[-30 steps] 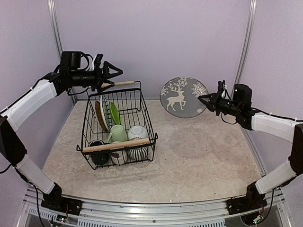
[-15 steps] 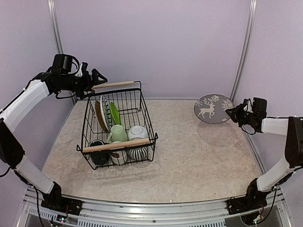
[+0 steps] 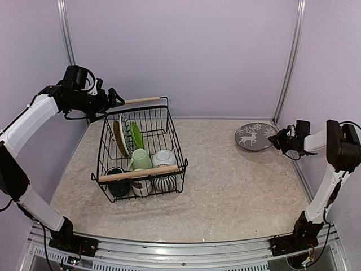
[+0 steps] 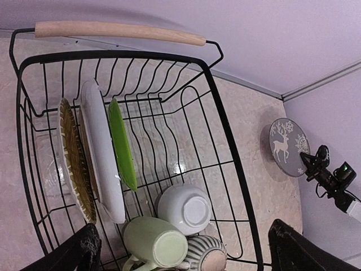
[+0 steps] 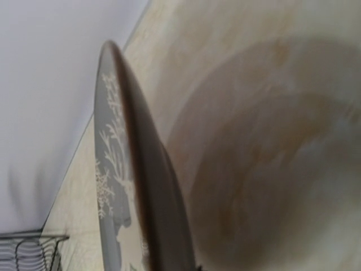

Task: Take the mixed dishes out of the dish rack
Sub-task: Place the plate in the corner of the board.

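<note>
1. Dish rack: it stands on the table left of centre. Its long axis runs from the near edge toward the back wall, with one wooden handle across each short end.
2. Contents: the lime-green plate stands on edge at the far end, its face turned sideways. The white bowl sits mouth-down. The pale green mug and striped mug lie toward the near end.
3. My left gripper: the fingers are spread wide and hold nothing. It hovers just beside the left end of the far handle.
4. My right gripper: it is clamped on the rim of the grey deer plate, low over the table's far right corner.
5. Change over the last second: the deer plate has dropped and tipped from near upright to near flat. My right forearm has folded back. The rack and its dishes have not shifted.
6. Change over the last second: my left gripper has drawn back leftward from over the far handle.
</note>
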